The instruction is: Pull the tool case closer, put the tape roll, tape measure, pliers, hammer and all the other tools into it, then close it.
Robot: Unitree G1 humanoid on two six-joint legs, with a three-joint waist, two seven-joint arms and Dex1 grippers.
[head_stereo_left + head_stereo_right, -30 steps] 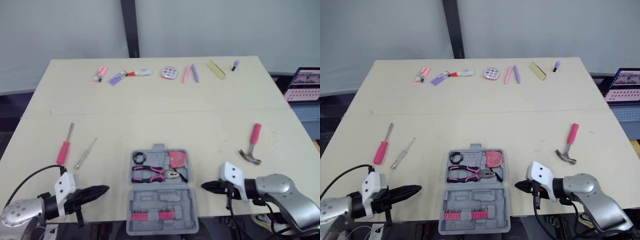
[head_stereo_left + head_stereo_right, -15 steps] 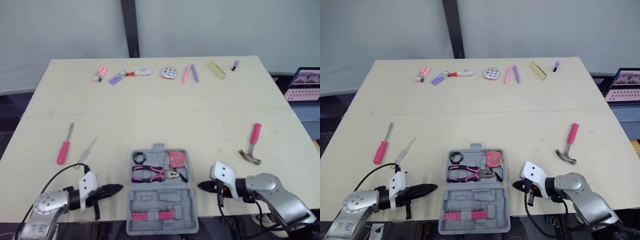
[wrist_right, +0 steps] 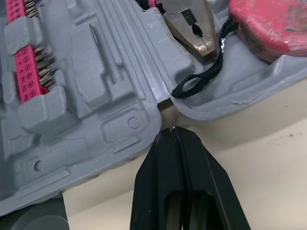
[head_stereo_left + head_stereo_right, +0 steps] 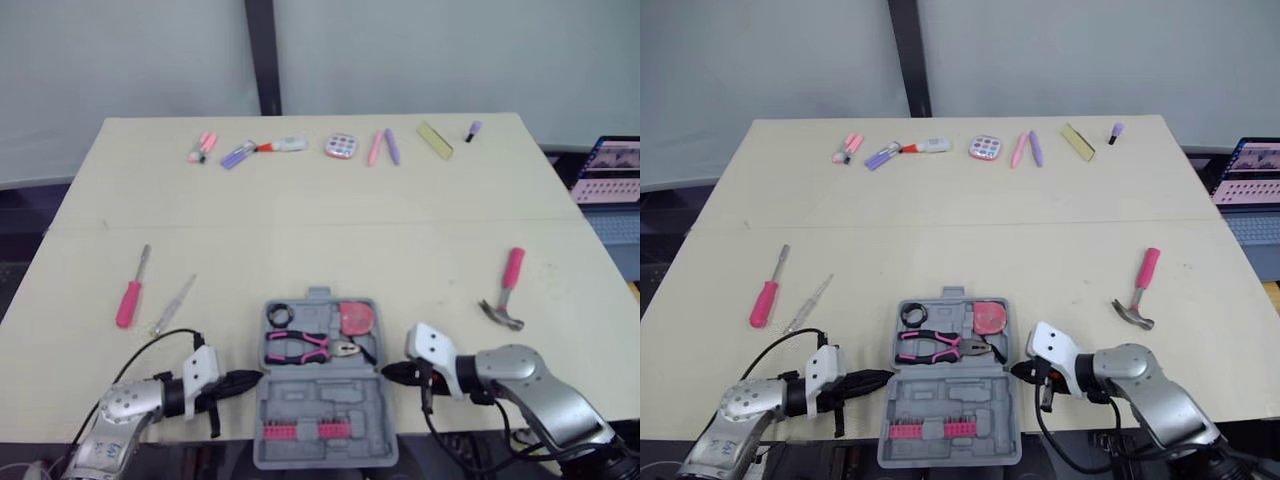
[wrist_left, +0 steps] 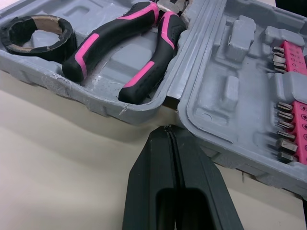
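The grey tool case [image 4: 320, 395] lies open at the table's near edge. Its far half holds the black tape roll [image 4: 277, 316], the pink-handled pliers [image 4: 300, 347] and the red tape measure [image 4: 354, 318]. A pink bit rack [image 3: 26, 33] sits in the near half. My left gripper [image 4: 250, 379] is shut, its tip against the case's left side at the hinge [image 5: 168, 132]. My right gripper [image 4: 388, 372] is shut too, its tip at the hinge on the right side [image 3: 172, 132]. The pink-handled hammer [image 4: 505, 290] lies to the right. A pink screwdriver [image 4: 129, 298] and a clear one [image 4: 172, 305] lie to the left.
Along the table's far edge lie markers [image 4: 245, 152], a round palette [image 4: 340, 146], pens [image 4: 382, 146] and a yellow strip [image 4: 434, 139]. A laptop [image 4: 610, 170] stands off the table's right side. Bare tabletop spreads between the case and the far row.
Both grippers have closed in on the case. The left one slid right to its left side, the right one slid left to its right side. The case has not shifted.
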